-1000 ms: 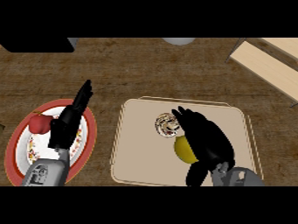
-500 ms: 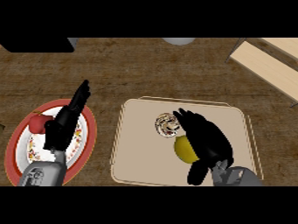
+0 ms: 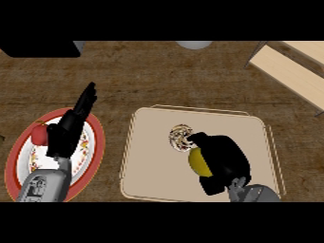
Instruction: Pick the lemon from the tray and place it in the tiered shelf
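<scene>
While you watch the lower right of the frame, the right hand changes shape. A second ago its fingers reached forward, over the small round patterned thing on the tray. Now they are drawn back and curled down round the lemon, and the patterned piece is still partly covered by them. So you have a wrap: black fingers over the top and right side of the fruit, with yellow showing only on its left flank.

The lemon itself has not travelled. It sits where it did, in the lower middle part of the beige tray, and you can't tell from this steep view whether it has left the surface yet.

Over on the left, the left hand lies with fingers straight and together, pointing to the upper middle of the frame. It rests across the red-rimmed plate, just beside the red fruit, and it has barely stirred.

What this means for you: the grasp looks made and the lift comes next. The tiered shelf waits in the upper right corner, well apart from the tray, so there's a diagonal carry ahead. Watch the exposed left side of the lemon, because that's where it could roll out as you raise it.
</scene>
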